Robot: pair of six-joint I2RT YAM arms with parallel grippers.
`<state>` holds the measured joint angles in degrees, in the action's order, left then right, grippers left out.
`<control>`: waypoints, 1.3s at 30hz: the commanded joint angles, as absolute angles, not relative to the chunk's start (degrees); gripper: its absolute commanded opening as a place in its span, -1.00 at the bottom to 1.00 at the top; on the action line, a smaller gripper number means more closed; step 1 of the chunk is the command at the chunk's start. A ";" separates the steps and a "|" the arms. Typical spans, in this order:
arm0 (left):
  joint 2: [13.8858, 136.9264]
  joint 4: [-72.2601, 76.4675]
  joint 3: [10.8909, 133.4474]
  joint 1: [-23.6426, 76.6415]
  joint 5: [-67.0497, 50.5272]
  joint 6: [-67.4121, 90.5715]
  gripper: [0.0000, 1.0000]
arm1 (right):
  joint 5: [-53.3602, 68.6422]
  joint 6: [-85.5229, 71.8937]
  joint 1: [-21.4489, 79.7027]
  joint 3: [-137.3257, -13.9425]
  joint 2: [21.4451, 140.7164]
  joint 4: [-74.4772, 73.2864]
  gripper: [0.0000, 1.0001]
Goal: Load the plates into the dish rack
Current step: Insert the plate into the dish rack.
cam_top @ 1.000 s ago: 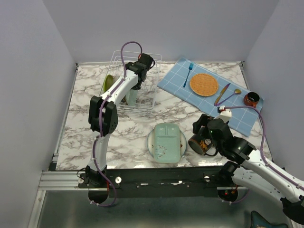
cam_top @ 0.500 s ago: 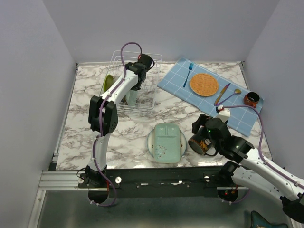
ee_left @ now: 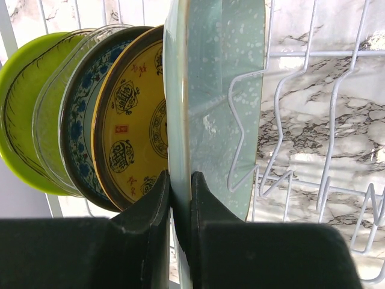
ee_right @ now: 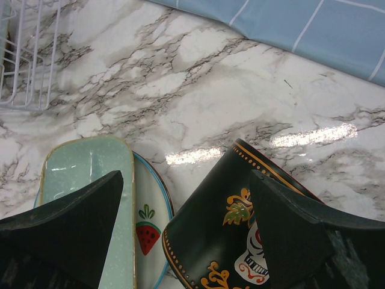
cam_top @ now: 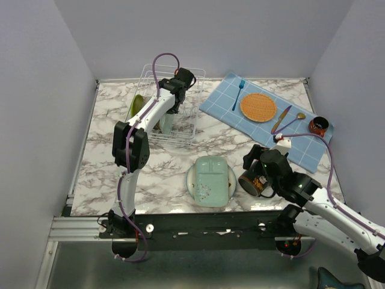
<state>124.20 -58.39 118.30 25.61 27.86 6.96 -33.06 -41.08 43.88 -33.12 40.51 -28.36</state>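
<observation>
Left arm reaches into the dish rack [ee_left: 325, 53] at the back left of the marble table [cam_top: 108, 126]. Left gripper [ee_left: 179, 180] pinches the near rim of the racked mint plate [ee_left: 222, 90], one finger pressed on each face, plate edge clamped between them. That plate stands upright on edge in the slots, rightmost of a row. Just left of it, packed close, is the yellow plate [ee_left: 135, 132] with brown rim and red-brown emblems, then the blue-patterned plate [ee_left: 81, 132], then a clear plate [ee_left: 51, 120], then the lime plate [ee_left: 21, 108] at the far left. All stand on edge; rack wires run bare to the right of the mint one.

Right gripper [ee_right: 186, 180] hangs low over the front right of the table, fingers spread wide. The black mug [ee_right: 222, 241] sits between them, tipped, rim toward the camera; right finger overlaps it, can't tell if touching. Left finger hangs to the right of the flat mint plate [ee_right: 90, 162], apart from the mug.

The flat mint plate, a rounded square, lies on top of the watermelon plate [ee_right: 147, 223] at front centre, well apart from the rack, mug just beside them on the right.

Blue cloth [cam_top: 222, 105] at back right holds the orange mat [cam_top: 258, 107]
</observation>
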 commanded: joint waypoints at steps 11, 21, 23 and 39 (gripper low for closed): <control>121.64 -58.01 120.32 25.05 30.32 7.73 -1.00 | -33.75 -41.22 44.12 -32.96 40.96 -27.77 0.88; 120.59 -57.66 120.50 24.79 32.87 7.91 -1.00 | -33.49 -41.40 44.12 -32.87 41.22 -27.51 0.88; 120.32 -57.83 120.59 24.79 33.31 8.08 -1.00 | -33.49 -41.31 44.12 -32.87 41.40 -27.51 0.88; 116.63 -54.58 120.67 24.43 35.24 7.91 -1.00 | -32.96 -41.31 44.12 -32.78 42.19 -26.98 0.88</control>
